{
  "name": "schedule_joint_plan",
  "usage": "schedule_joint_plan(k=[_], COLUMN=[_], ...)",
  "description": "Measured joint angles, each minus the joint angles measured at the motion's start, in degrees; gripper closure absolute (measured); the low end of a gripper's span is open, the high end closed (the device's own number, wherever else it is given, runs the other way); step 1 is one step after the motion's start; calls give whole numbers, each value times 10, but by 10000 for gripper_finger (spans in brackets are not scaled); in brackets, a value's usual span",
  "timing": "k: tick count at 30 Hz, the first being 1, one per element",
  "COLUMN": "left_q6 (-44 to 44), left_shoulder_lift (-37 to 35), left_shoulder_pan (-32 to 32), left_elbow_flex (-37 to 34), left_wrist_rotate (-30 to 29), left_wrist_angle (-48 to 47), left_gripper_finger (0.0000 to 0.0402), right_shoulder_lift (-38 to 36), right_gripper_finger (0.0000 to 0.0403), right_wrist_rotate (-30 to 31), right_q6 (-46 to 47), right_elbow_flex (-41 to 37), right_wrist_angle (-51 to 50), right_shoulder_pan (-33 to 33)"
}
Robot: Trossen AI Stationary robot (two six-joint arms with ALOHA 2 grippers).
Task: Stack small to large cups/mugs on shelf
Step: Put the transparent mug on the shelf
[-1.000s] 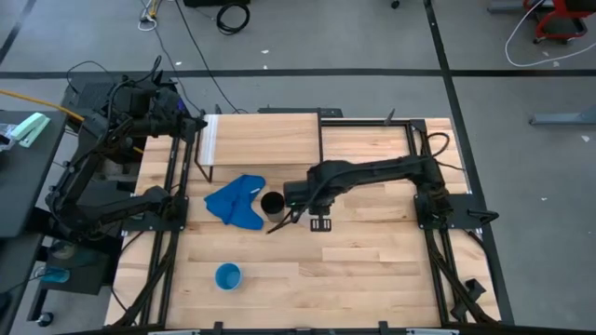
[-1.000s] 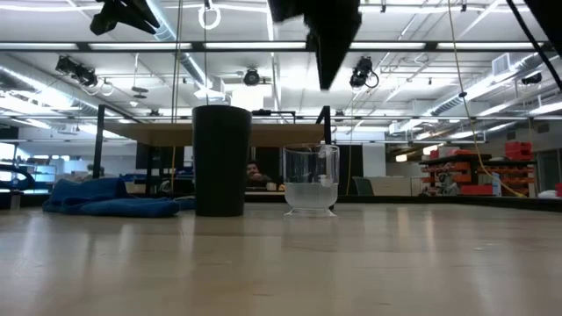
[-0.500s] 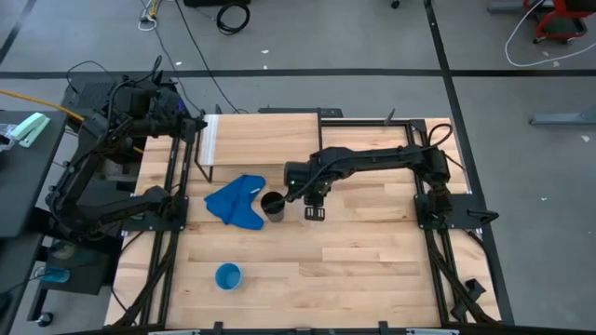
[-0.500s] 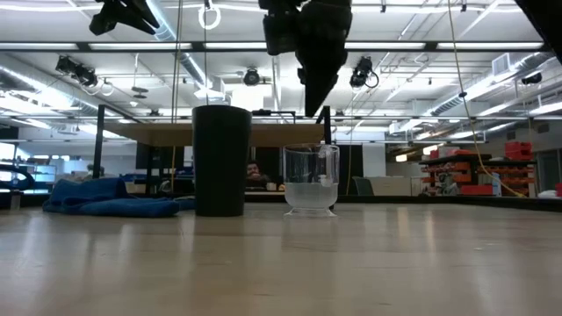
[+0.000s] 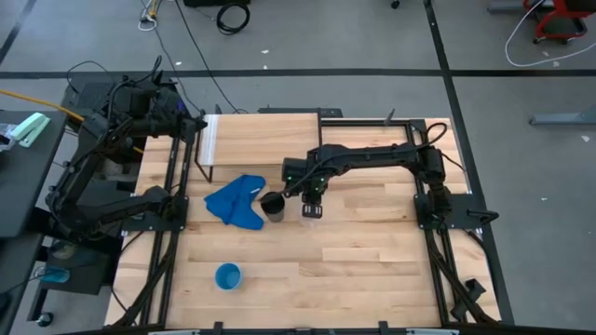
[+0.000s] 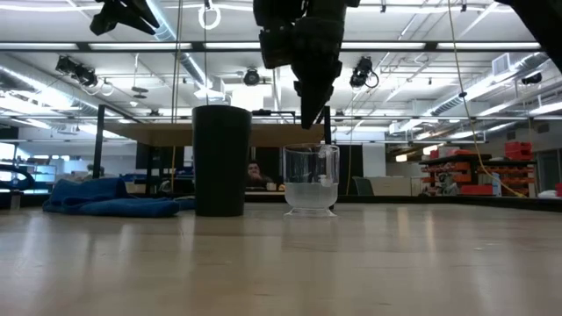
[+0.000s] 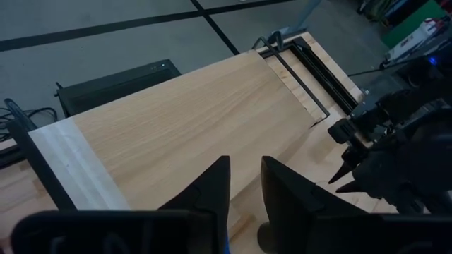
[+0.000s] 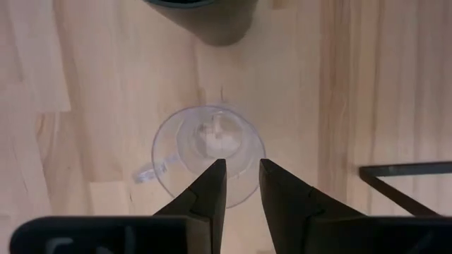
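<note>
The small clear cup (image 6: 311, 180) stands upright on its base on the tabletop, also seen in the right wrist view (image 8: 201, 144) and the high view (image 5: 314, 211). The tall black cup (image 6: 220, 161) stands just to its left (image 5: 274, 206). The light blue cup (image 5: 228, 275) stands near the front left. The shelf (image 5: 262, 140) stands on thin black legs at the far left. My right gripper (image 6: 310, 123) hangs open, pointing down, just above the clear cup's rim, apart from it. My left gripper (image 7: 245, 185) is open and waits by the shelf's left end.
A crumpled blue cloth (image 5: 237, 201) lies left of the black cup, in front of the shelf. Black metal frame rails (image 5: 424, 177) run along both table sides. Bare planks lie in front and to the right of the cups.
My right gripper has gone toward the table's far edge and down, from in front of the clear cup to just above its rim. Both cups have stayed where they were.
</note>
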Motion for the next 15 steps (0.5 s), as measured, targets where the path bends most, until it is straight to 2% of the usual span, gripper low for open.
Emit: schedule_joint_plan(k=[15], left_q6=[0], left_shoulder_lift=[1], left_shoulder_pan=[0], left_elbow_flex=[0], left_wrist_rotate=[0], left_wrist_angle=[0], left_gripper_finger=[311], right_shoulder_lift=[0], right_gripper_finger=[320], right_wrist_rotate=[9], right_q6=[31], right_elbow_flex=[-64], right_wrist_angle=[58], right_shoulder_pan=[-2])
